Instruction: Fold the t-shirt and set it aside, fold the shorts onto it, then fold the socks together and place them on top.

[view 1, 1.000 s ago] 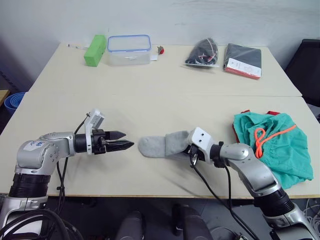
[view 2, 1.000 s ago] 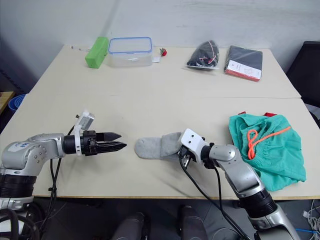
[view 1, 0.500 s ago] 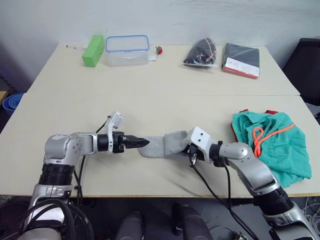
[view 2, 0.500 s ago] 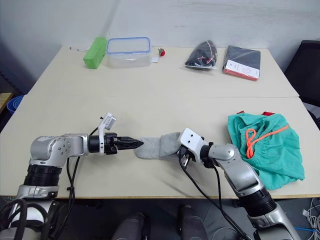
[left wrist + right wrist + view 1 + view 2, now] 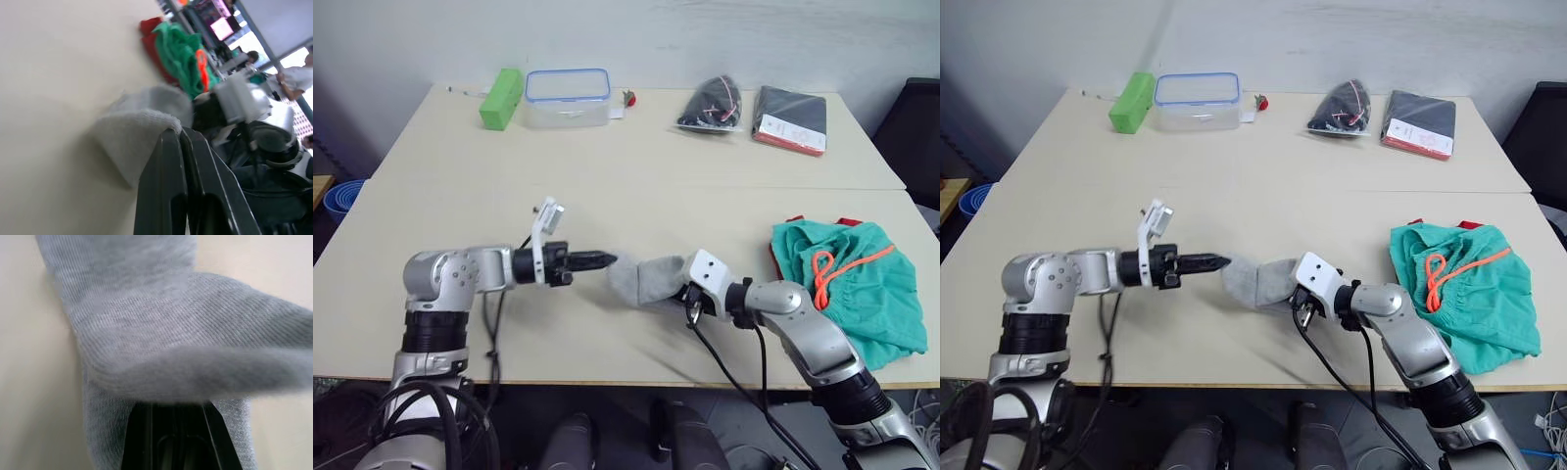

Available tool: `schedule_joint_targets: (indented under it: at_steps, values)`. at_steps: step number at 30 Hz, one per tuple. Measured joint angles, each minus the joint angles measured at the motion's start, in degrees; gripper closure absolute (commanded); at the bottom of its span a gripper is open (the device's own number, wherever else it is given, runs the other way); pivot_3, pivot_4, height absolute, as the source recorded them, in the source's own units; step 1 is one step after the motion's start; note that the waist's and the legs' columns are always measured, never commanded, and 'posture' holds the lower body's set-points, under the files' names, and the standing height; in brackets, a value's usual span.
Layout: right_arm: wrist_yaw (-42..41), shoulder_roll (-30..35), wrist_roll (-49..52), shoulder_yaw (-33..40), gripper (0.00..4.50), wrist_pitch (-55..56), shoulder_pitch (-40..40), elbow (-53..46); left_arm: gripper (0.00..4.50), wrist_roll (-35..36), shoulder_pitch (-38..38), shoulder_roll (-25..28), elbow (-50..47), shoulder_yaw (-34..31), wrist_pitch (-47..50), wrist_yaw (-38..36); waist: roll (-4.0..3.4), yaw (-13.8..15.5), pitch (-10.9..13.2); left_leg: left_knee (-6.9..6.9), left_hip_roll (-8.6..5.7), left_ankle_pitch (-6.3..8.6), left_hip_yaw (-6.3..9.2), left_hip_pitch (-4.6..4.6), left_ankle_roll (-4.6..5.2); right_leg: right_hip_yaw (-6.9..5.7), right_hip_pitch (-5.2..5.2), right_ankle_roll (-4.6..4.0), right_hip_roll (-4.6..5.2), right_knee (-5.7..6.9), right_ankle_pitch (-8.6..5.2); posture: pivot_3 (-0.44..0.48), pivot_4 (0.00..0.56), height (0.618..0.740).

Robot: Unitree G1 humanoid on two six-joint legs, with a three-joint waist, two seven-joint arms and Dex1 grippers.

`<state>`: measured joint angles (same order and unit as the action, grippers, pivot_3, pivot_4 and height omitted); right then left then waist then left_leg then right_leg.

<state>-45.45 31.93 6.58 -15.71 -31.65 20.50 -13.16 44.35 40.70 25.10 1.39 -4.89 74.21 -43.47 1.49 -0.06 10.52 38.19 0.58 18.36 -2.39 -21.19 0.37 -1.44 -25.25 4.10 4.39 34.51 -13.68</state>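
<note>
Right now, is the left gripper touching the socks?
Touching. The left wrist view shows the left gripper with fingers shut on a raised edge of the socks, grey cloth pinched at the tips.

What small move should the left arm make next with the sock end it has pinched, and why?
Probably carry it on toward the right gripper and lay it down. The left gripper is shut on the raised toe end of the socks, the right pins the other end, and the fold is only half over.

Beige table (image 5: 636,176) with socks (image 5: 646,279), shorts (image 5: 857,279)
</note>
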Motion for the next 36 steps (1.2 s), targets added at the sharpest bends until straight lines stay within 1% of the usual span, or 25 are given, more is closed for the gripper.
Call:
schedule_joint_targets:
  at_steps: [5,8,10,13,14,15,16,19,22,26,31,34,36]
  values:
    - [0.1,-0.1,0.0,0.0,4.50,0.1,0.0,0.0,4.48,-4.9,1.1,-4.1,0.6,8.3,-6.5,0.2,0.00,0.0,0.0,0.01,0.00,-0.01,-0.03,0.00,-0.02,0.00,0.00,0.00,-0.06,0.00,0.00,0.000,0.150,0.740]
    - [0.2,-0.2,0.0,-0.1,4.50,0.0,0.0,0.0,4.48,-8.3,1.2,-4.9,2.0,13.2,-10.8,-0.4,0.00,0.0,0.0,0.01,0.02,-0.02,-0.03,0.01,-0.03,0.02,0.00,0.00,-0.11,0.00,0.00,0.000,0.150,0.740]
    - [0.2,-0.2,0.0,0.0,4.50,0.0,-0.1,0.0,4.48,-10.2,1.3,-6.1,4.0,14.6,-13.4,-0.3,0.00,0.0,0.0,0.01,0.02,-0.02,-0.03,0.01,-0.02,0.01,0.00,0.00,-0.16,0.00,0.00,0.000,0.150,0.740]
    - [0.3,-0.2,0.0,0.0,4.50,0.0,-0.2,-0.1,3.91,-11.7,1.3,-6.5,5.8,15.3,-16.0,-0.6,0.00,0.0,0.0,0.01,0.02,-0.02,-0.03,-0.01,0.00,0.02,-0.01,0.00,-0.24,0.00,0.00,0.000,0.150,0.740]
    - [0.4,-0.2,0.0,0.1,4.50,0.0,-0.3,-0.2,3.60,-12.0,1.3,-6.5,6.4,15.2,-16.8,-0.9,0.00,0.0,0.0,0.01,0.02,-0.02,-0.03,-0.01,0.00,0.01,-0.01,0.00,-0.28,-0.01,0.00,0.000,0.150,0.740]
    - [0.4,-0.2,0.0,0.3,4.50,0.0,-0.5,-0.3,3.39,-12.2,1.3,-6.5,6.6,15.1,-17.5,-1.3,0.00,0.0,0.0,0.01,0.03,-0.02,-0.03,-0.01,0.00,0.01,-0.01,0.00,-0.28,-0.01,0.00,0.000,0.150,0.740]
    - [0.4,-0.2,0.0,0.4,4.50,0.0,-0.6,-0.3,2.99,-12.2,1.3,-6.5,6.8,14.9,-18.4,-1.9,0.00,0.0,0.0,0.01,0.02,-0.02,-0.03,-0.02,0.00,0.01,-0.01,0.00,-0.28,-0.01,0.00,0.000,0.150,0.740]
    - [0.4,-0.1,0.0,0.4,4.50,0.0,-0.7,-0.4,2.12,-12.0,0.7,-6.3,6.8,14.1,-20.1,-4.5,0.00,0.0,0.0,0.02,0.00,-0.03,-0.03,-0.01,0.03,0.02,0.00,0.00,-0.28,-0.01,0.00,0.000,0.150,0.740]
    - [0.4,0.1,0.0,0.4,4.50,0.0,-0.7,-0.4,2.12,-11.9,-0.3,-6.2,7.3,13.4,-21.1,-6.5,0.00,0.0,0.0,0.02,0.01,-0.03,-0.03,-0.01,0.03,0.01,0.00,0.00,-0.29,-0.01,0.00,0.000,0.150,0.740]
    - [0.3,0.3,0.0,0.4,4.50,-0.1,-0.7,-0.5,2.12,-12.2,-2.2,-6.0,8.7,12.7,-25.5,-9.9,0.00,0.1,0.0,0.03,0.01,-0.03,-0.03,-0.01,0.04,0.01,0.00,0.00,-0.28,0.00,0.00,0.000,0.150,0.740]
    - [0.1,0.6,0.0,0.5,4.50,-0.2,-0.7,-0.6,2.12,-17.1,-3.0,-3.6,11.6,14.7,-35.5,-15.4,0.00,0.1,0.0,0.03,0.00,-0.04,-0.03,-0.01,0.04,-0.01,0.00,0.00,-0.28,-0.01,0.00,0.000,0.150,0.740]
    - [0.1,0.8,0.0,0.5,4.50,-0.4,-0.6,-0.6,2.12,-19.1,-3.0,-3.6,14.1,15.2,-39.8,-17.2,0.00,0.2,0.0,0.04,-0.01,-0.03,-0.03,-0.03,0.08,-0.01,0.01,0.00,-0.28,-0.03,0.00,0.000,0.150,0.740]
    - [0.1,0.8,0.0,0.5,4.50,-0.5,-0.6,-0.7,2.51,-20.1,-2.6,-3.6,15.8,15.1,-41.9,-18.0,0.00,0.2,0.0,0.04,-0.01,-0.03,-0.03,-0.03,0.09,-0.01,0.01,0.01,-0.28,-0.03,0.00,0.000,0.150,0.740]
